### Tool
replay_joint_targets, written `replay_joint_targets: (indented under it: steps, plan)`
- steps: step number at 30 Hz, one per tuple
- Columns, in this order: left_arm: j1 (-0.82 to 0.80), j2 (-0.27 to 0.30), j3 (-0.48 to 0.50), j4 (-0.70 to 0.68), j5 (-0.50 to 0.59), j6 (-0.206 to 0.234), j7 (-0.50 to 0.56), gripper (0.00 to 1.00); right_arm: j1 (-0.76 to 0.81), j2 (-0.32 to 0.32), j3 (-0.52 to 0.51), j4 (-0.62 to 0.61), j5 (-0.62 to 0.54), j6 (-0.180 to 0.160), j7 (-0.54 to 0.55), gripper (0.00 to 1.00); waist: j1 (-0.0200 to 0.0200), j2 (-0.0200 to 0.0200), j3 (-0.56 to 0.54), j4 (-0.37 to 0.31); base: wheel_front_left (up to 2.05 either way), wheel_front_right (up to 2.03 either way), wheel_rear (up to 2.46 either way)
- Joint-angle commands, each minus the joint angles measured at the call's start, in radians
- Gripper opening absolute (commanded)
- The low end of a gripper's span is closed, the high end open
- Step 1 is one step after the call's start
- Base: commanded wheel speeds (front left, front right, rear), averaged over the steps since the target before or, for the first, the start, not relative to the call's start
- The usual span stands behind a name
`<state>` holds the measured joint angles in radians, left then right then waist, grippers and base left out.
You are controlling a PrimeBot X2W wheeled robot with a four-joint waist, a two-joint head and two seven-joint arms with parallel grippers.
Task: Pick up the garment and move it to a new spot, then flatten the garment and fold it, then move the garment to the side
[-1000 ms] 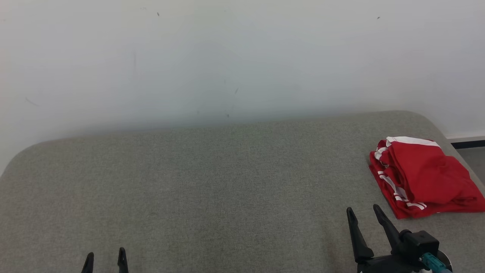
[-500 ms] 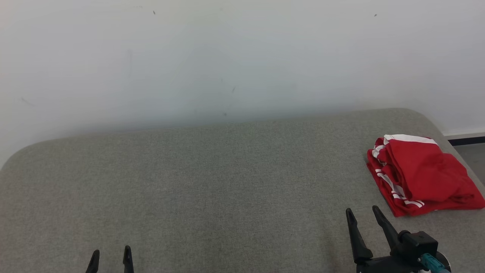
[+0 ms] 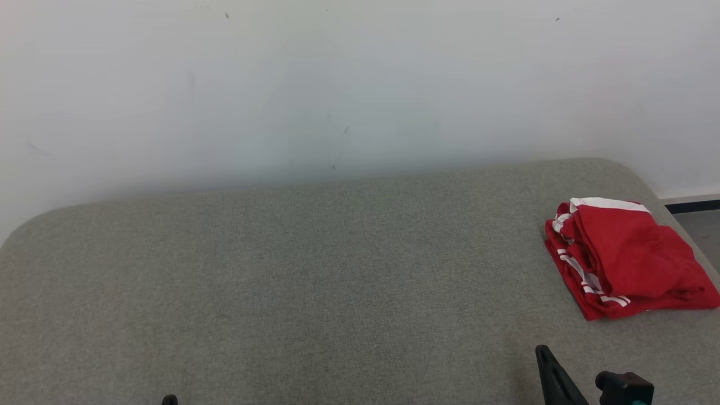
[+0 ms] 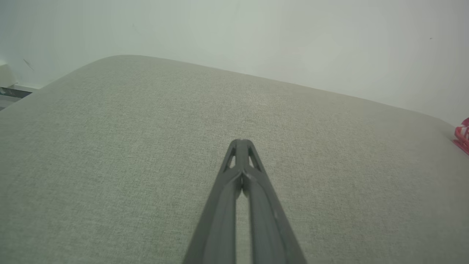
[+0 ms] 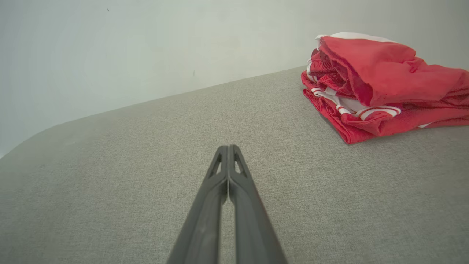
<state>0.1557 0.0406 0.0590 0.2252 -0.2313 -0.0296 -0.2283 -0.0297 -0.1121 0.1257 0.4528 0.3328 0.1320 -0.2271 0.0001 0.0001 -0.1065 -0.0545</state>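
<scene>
One left gripper [image 4: 242, 142] at the near left, fingers pressed together. Wide open grey counter [image 3: 337, 270] runs across the middle. One right gripper [image 5: 228, 147] at the near right, fingers together too. One folded red garment [image 3: 630, 259] lies just beyond it, by the counter's rounded right edge.

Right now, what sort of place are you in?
Probably a bare indoor room set up for folding clothes: a grey fabric-covered surface stands against a plain white wall, and a folded red garment with white stripes lies at its right end.
</scene>
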Motion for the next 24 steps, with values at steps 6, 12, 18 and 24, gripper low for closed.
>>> replay_joint_targets:
  steps: [6, 12, 18, 24]
  plan:
    - [-0.046, 0.004, 0.008, -0.014, -0.145, -0.014, 0.03, 0.0, -0.031, 0.006, -0.028, -0.039, 0.135, 0.0, 0.033, 0.0, 0.0, -0.0001, 0.006, 0.003, 0.0, 0.0, 0.0]
    - [-0.064, 0.004, 0.01, -0.014, -0.252, -0.022, 0.055, 0.0, -0.035, 0.011, -0.046, -0.055, 0.234, 0.0, 0.059, 0.0, 0.0, -0.0001, 0.012, 0.006, 0.0, 0.0, 0.0]
    - [-0.082, 0.005, 0.014, -0.012, -0.351, -0.029, 0.08, 0.0, -0.04, 0.015, -0.063, -0.07, 0.326, 0.0, 0.083, 0.0, 0.0, -0.0001, 0.017, 0.009, 0.0, 0.0, 0.0]
    - [-0.096, 0.005, 0.017, -0.01, -0.43, -0.034, 0.099, 0.0, -0.044, 0.019, -0.076, -0.081, 0.399, -0.001, 0.103, 0.0, 0.0, -0.0001, 0.022, 0.011, 0.0, 0.0, 0.0]
